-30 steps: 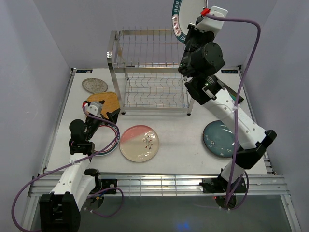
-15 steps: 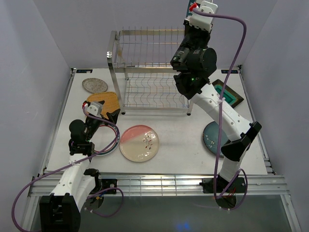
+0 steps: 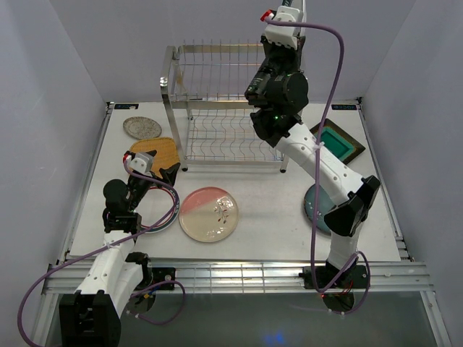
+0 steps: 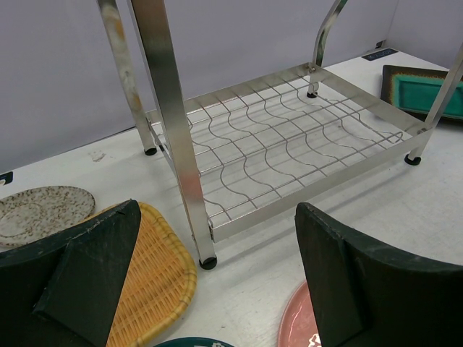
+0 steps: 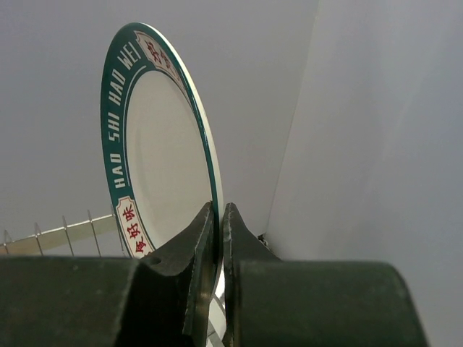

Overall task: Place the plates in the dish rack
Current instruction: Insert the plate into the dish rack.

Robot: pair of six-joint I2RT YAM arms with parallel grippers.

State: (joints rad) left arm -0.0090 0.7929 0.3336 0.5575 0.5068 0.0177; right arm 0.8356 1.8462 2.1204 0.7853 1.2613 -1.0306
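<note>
Top external view: white tabletop, plain pale grey walls.
Dish rack: one, two tiers.
Plates lying flat: six. Left of the rack are the silver-grey plate and the yellow woven plate. In front are the pink-cream plate and a dark-rimmed plate. To the right are the teal-centred square plate and the blue-grey plate.
Green-rimmed plate: one, on edge, high by the rack's right end.
Right gripper: jaws clamped on that plate's rim.
Left gripper: jaws wide apart, low, front-left of the rack.

A green-rimmed white plate, yellow woven plate, pink-cream plate.
</note>
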